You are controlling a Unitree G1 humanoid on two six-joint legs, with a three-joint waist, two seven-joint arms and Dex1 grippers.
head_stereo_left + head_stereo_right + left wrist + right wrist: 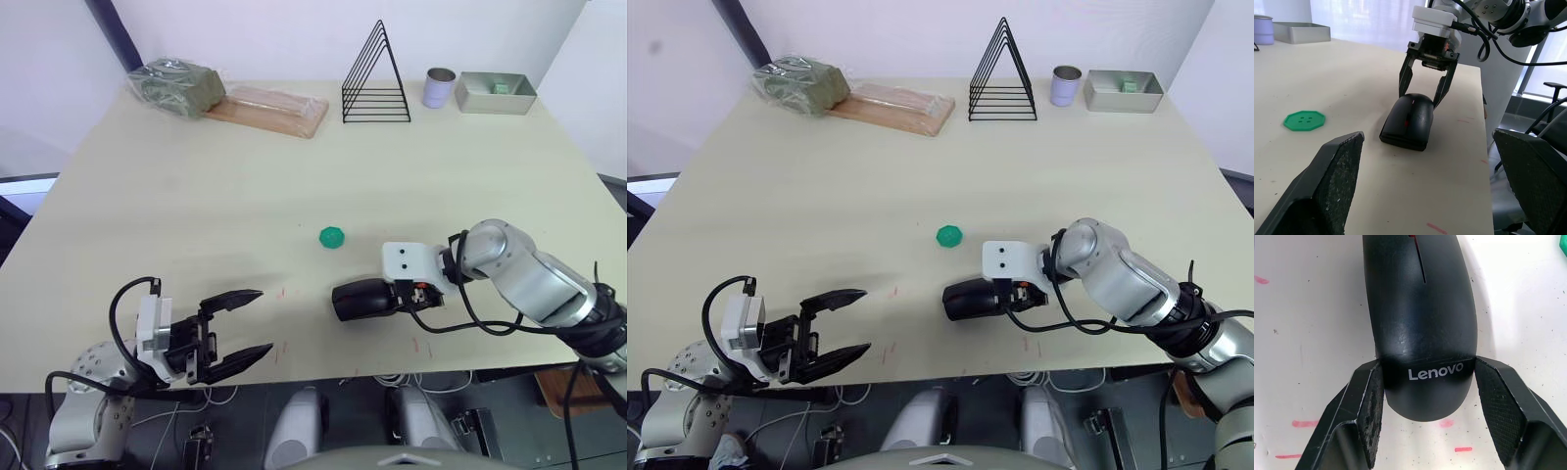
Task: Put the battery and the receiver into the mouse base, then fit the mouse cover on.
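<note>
The right gripper (1422, 406) has its two fingers closed on the back end of the mouse cover (1418, 318). One finger touches its side; the other touches the opposite side. The cover sits on the table (196, 196), near the front edge, with a green disc (332, 236) at about eleven o'clock from it. The left gripper (235, 328) waits wide open, holding nothing.

If the fingers squeeze unevenly, the smooth shell could slide or twist away. I can't see the base, battery or receiver under the cover.
</note>
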